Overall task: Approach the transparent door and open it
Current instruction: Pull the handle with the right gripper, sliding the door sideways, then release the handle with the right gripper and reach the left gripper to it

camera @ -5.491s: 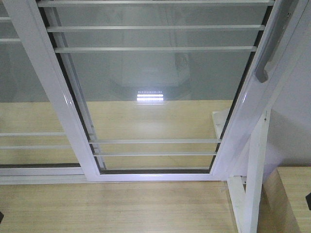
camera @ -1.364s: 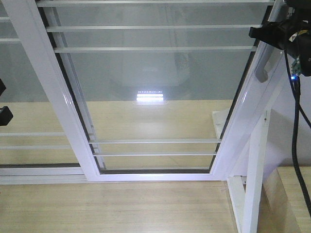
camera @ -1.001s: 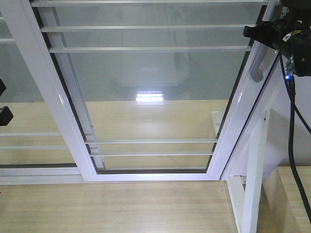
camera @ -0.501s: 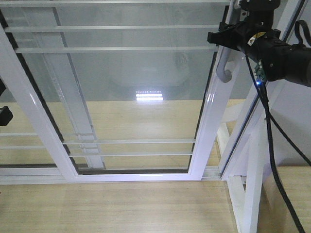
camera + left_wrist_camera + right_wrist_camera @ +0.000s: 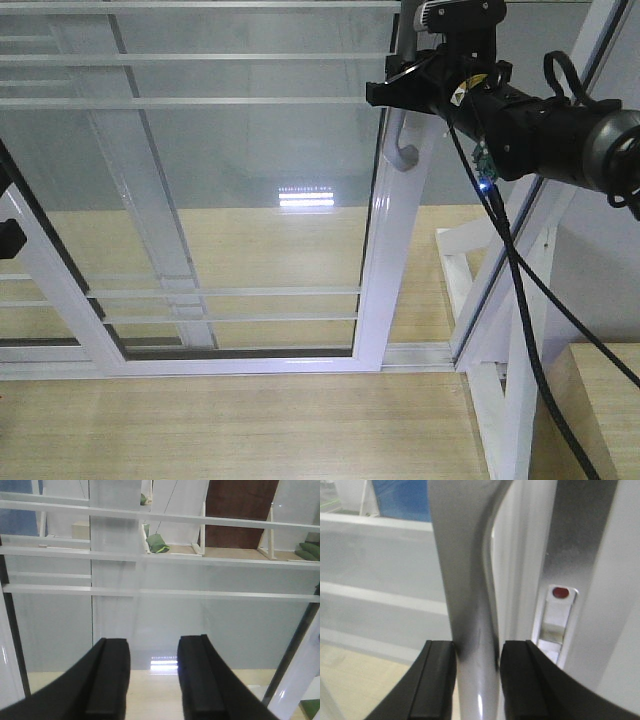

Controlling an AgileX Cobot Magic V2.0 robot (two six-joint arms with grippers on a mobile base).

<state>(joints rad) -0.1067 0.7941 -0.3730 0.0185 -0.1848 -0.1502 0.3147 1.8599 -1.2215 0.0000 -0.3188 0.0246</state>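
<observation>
The transparent door (image 5: 250, 170) is a clear glass panel in a glossy white frame with thin white bars. It stands slid to the left, leaving a gap between its right stile (image 5: 385, 280) and the outer post. My right gripper (image 5: 402, 92) is shut on the grey curved handle (image 5: 405, 145) on that stile. In the right wrist view the handle (image 5: 470, 580) is pinched between both pads of the right gripper (image 5: 476, 680). My left gripper (image 5: 154, 680) is open and holds nothing; it faces the glass (image 5: 160, 615) a little way off.
A white outer post with a slanted brace (image 5: 525, 330) stands to the right of the gap. A second glass panel (image 5: 130, 180) lies behind the door. A black cable (image 5: 520, 300) hangs from my right arm. A pale wooden box (image 5: 600, 400) sits at bottom right. A latch with a red dot (image 5: 560, 592) is beside the handle.
My right gripper came in, closed on the handle and moved left with it. The door has slid left, opening a gap by the outer post.
</observation>
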